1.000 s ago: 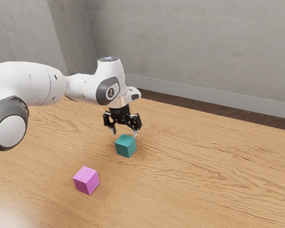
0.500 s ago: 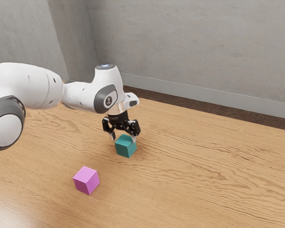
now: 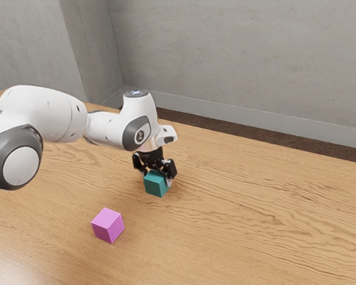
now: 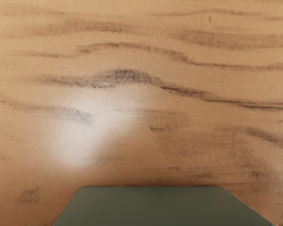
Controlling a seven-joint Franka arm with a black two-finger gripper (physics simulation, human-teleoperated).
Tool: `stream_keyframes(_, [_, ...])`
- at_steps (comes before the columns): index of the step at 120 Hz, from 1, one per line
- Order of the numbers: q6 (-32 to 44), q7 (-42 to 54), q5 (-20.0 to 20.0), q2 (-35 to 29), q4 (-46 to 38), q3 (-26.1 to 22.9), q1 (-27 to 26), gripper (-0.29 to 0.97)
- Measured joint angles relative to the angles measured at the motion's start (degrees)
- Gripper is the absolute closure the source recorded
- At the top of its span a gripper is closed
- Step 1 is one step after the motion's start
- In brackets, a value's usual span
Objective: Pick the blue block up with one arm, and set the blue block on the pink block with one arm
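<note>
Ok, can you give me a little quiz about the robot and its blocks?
1. True or false: the blue block sits on top of the pink block.
2. What is the pincer right over? A) the pink block B) the blue block C) a ball
3. Fill in: both blocks rest on the wooden ____.
Key: 1 false; 2 B; 3 table.
</note>
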Motion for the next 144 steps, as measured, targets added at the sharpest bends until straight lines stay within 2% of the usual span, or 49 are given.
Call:
stream_keyframes(21, [0.21, 2.20, -0.15, 0.22, -0.12, 0.00, 0.07, 0.01])
stream_keyframes(39, [0.26, 3.51, -0.25, -0.39, -0.13, 0.00, -0.02, 0.26])
stream_keyframes(49, [0.28, 4.00, -0.11, -1.13, -0.68, 0.00, 0.09, 0.32])
stream_keyframes(70, [0.21, 4.23, 0.77, -16.80, -13.66, 0.31, 0.76, 0.37])
stream_keyframes(95, [0.01, 3.01, 1.15, -31.44, -30.06, 0.06, 0.93, 0.36])
stream_keyframes(117, [-0.16, 1.85, 1.20, -37.62, -37.36, -0.14, 1.17, 0.36])
stream_keyframes(144, [-0.27, 0.87, 1.18, -40.97, -42.15, -1.51, 2.76, 0.35])
